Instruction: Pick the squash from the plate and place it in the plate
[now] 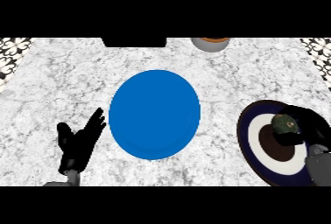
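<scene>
You see the squash (283,124) on the ringed plate (249,127) at the right, probably not lifted yet. Your right hand (310,127) curls round it from the outer side, ready to carry it to the blue plate (155,113) at the centre of the surface (65,78). The left hand (77,144) rests spread at the lower left, out of the way.

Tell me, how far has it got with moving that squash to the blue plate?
Nothing is finished yet: the squash sits on the dark-rimmed plate. In hand: the right hand curls round it. To do: lifting it and setting it on the blue plate. The left hand rests open.
</scene>
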